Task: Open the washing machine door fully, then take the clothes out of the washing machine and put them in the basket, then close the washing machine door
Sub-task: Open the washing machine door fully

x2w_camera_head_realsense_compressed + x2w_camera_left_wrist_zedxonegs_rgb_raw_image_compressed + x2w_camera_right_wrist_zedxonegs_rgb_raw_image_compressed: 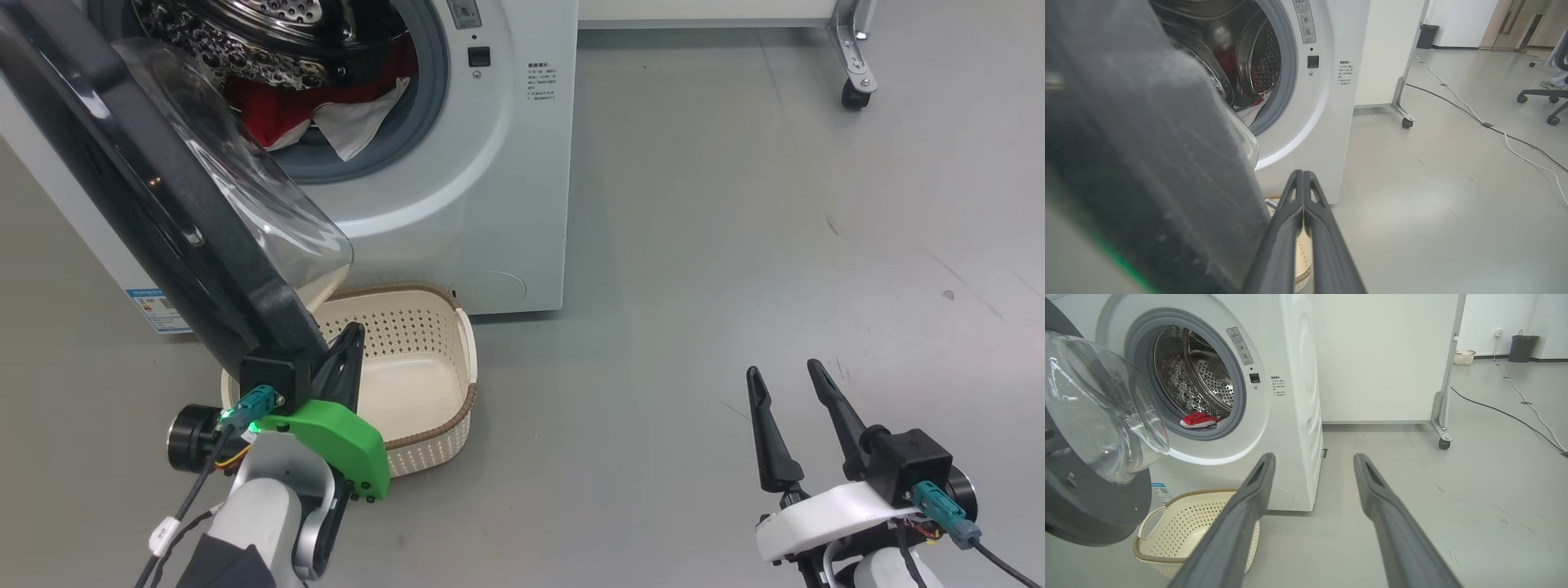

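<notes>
Head view: opening step seemingly underway. Washing machine door (163, 204) (only half-swung) is standing just left of the left gripper (353, 333), whose fingers are pressing together; next, it needs pushing leftward. Clothes (277, 114) are lying ahead; right gripper (784, 369) is hanging spread.

Dark-fingered left gripper (353, 333) with green wrist cover (343, 437), right gripper (783, 369) with white cover (824, 510), teal connectors (931, 496)

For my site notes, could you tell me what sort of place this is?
Probably a lab or office test space, not a home laundry: the washing machine stands on smooth grey floor beside a white wheeled partition, with a cable taped across the floor.
</notes>
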Motion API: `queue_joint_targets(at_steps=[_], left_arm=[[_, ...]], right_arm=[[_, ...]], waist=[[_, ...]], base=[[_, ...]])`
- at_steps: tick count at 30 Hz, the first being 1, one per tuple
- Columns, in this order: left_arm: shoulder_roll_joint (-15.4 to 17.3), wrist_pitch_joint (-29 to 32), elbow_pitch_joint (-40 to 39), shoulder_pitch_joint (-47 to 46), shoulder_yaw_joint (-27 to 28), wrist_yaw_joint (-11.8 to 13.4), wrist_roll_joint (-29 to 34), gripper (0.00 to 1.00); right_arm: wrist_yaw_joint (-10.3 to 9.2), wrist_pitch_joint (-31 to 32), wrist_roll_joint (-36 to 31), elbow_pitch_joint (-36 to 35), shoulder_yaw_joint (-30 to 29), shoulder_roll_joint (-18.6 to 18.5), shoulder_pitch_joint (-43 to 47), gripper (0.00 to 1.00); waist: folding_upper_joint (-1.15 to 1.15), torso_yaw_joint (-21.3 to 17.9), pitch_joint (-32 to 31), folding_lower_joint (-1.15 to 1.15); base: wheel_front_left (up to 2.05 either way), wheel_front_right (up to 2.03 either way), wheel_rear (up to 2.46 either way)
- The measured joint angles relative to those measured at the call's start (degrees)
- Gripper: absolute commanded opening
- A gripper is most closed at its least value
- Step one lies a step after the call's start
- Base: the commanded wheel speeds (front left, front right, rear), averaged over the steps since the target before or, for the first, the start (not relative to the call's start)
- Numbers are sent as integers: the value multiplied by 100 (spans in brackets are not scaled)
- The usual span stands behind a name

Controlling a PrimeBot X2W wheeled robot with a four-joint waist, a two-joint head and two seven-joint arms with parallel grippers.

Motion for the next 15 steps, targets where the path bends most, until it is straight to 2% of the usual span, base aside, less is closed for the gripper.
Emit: queue_joint_targets(at_steps=[15], left_arm=[[-64,-185,385,-105,-56,-10,-43,0]], right_arm=[[42,0,-23,52,-125,30,1,100]], waist=[[0,125,-65,0]], base=[[0,0,0]])
